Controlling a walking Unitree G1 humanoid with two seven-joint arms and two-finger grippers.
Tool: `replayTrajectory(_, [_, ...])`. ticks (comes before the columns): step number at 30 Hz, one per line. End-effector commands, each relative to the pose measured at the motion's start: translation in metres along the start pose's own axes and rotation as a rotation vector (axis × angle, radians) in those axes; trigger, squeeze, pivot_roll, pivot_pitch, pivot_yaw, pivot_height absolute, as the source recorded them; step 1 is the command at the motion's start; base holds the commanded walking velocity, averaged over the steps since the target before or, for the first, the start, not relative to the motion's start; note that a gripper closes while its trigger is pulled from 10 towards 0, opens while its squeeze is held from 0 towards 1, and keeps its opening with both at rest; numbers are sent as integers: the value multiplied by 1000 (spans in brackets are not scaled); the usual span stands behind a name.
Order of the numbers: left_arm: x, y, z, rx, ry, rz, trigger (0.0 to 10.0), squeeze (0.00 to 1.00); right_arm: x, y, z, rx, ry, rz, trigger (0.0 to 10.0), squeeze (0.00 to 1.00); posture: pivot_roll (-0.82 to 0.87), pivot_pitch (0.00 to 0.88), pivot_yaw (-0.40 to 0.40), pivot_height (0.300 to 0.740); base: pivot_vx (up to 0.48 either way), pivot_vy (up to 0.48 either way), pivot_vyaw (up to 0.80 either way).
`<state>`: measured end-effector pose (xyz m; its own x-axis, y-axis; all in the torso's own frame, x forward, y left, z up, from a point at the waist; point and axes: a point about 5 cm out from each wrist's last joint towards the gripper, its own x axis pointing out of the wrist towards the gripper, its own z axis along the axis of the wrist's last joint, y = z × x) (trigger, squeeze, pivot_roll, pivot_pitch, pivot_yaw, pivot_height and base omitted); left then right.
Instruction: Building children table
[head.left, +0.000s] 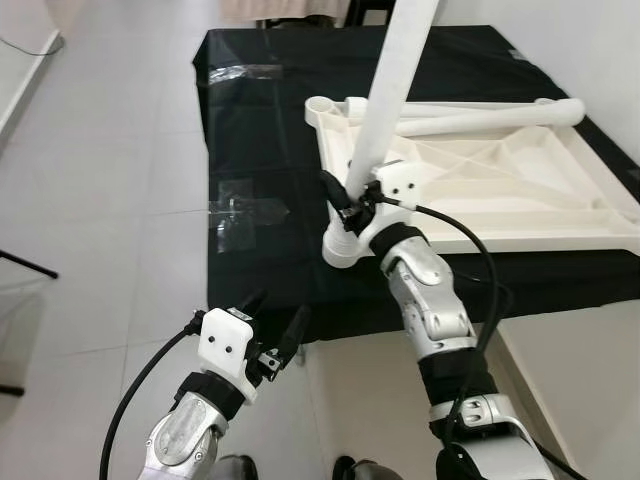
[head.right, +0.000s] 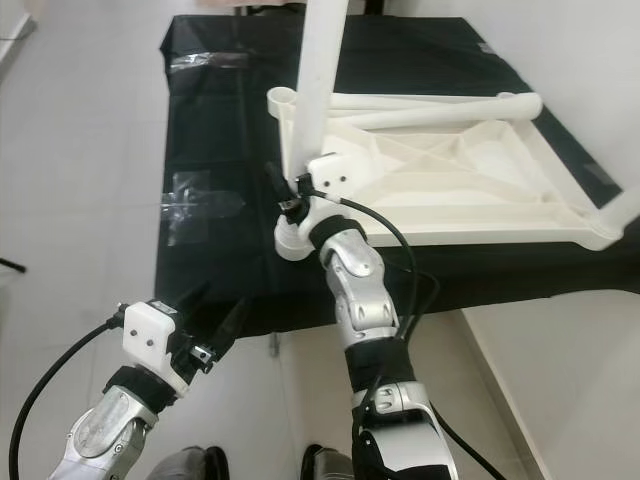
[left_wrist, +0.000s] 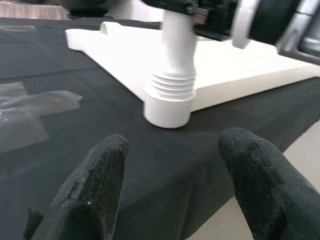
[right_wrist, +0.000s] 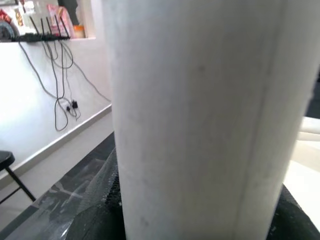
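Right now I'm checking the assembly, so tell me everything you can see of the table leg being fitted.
The table leg is a white, smooth plastic-looking tube, standing nearly upright. Its threaded lower end sits in the corner socket of the upturned white tabletop on black cloth. The right end effector grips it just above the socket.

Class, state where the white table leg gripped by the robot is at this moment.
The white table leg stands nearly upright in the corner socket of the upturned white tabletop, at its near left corner on the black cloth, held by the right gripper.

No text, label, brand, number or sign can be read on anything here.
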<state>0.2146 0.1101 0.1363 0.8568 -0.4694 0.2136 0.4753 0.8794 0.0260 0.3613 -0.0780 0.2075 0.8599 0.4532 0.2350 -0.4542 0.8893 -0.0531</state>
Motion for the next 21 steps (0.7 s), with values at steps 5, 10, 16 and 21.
replayTrajectory(5, [-3,0,-5,3,23,-2,10000,0,-4,5,-18,68,106,111,10000,1000,116,257,-73,740,0,0,0])
replayTrajectory(10, [-1,0,-6,5,24,-7,10000,0,-6,14,-6,64,63,403,10000,1000,119,259,-76,740,0,0,0])
replayTrajectory(16, [0,-2,-6,5,20,-4,10000,0,-8,11,3,-22,73,690,10000,0,122,258,-84,740,0,0,0])
replayTrajectory(21, [0,-3,-7,5,19,-3,10000,0,-2,1,12,-46,85,763,10000,0,123,257,-89,740,0,0,0])
